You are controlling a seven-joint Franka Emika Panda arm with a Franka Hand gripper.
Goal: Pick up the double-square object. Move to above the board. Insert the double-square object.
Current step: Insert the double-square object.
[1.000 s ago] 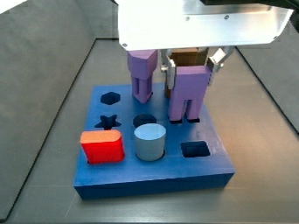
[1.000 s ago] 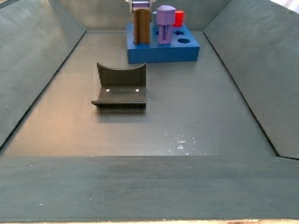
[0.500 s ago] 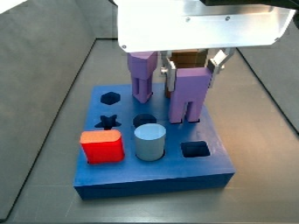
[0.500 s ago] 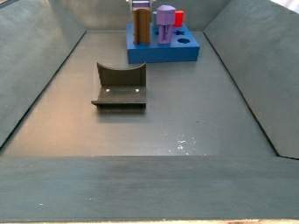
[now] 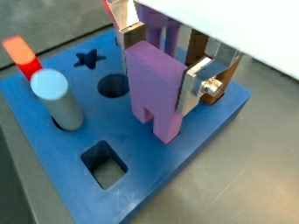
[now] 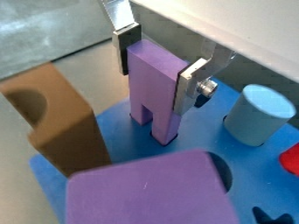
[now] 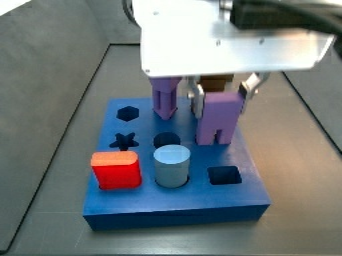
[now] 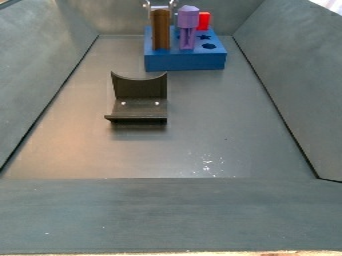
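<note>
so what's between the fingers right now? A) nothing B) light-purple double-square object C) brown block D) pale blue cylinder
B: in a wrist view the gripper has its silver fingers clamped on the upper sides of the double-square object, whose legs reach down to the board.

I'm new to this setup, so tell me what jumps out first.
The gripper holds a tall light-purple block upright between its jaws, its two legs at the top of the blue board. On the board stand a red block, a pale blue cylinder and a brown block.
</note>
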